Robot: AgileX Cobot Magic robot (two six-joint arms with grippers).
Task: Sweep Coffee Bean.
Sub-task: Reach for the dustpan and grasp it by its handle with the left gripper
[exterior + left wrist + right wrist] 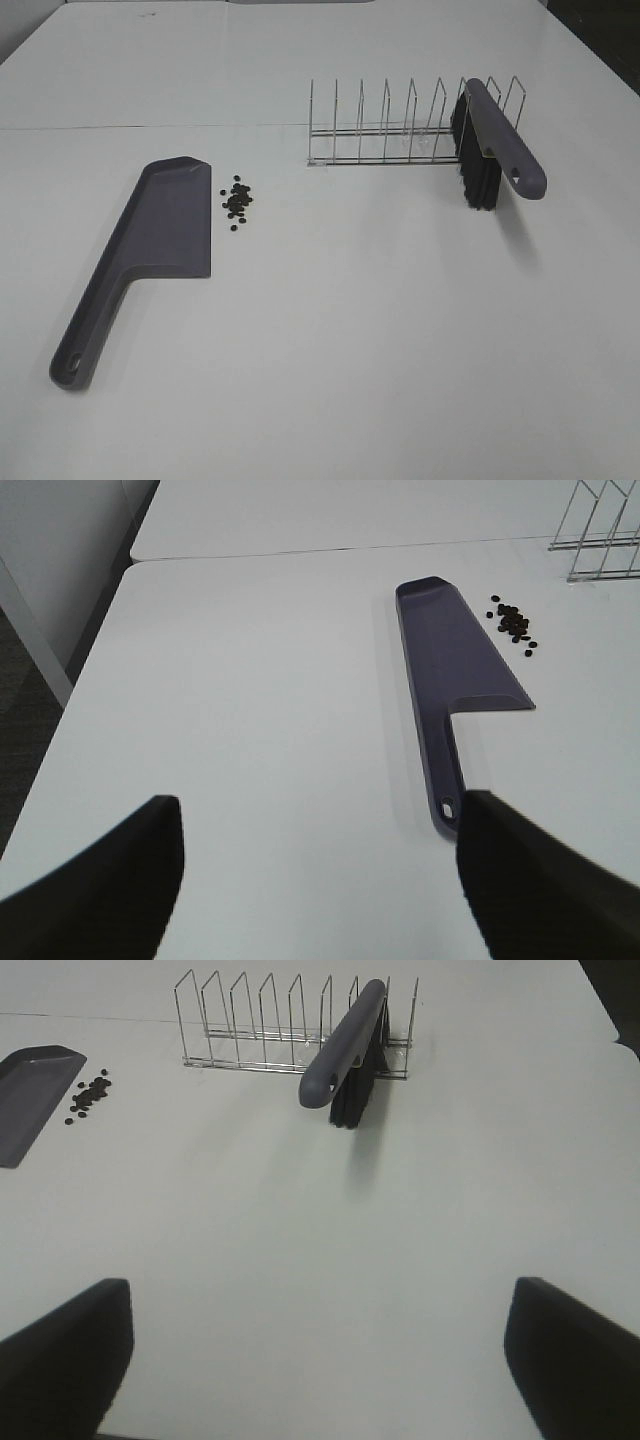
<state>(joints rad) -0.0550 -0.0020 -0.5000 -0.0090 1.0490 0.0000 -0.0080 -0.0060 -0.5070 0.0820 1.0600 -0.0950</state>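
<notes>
Dark, light beans point(237, 203) lie loose just beside the dustpan point(160, 230); we judge they roll easily, so we should grasp the brush point(505, 140) by its handle instead, left gripper point(318, 820) and right gripper point(318, 1295) both spread, empty.

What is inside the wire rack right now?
Only the brush, resting in a slot at the right end of the rack, with its black bristles down and its handle pointing out front. The other slots show nothing. The brush covers the wires behind it.

Wire rack point(385, 145) upright on white tbl point(350, 350), rear, right of ctr.
</notes>
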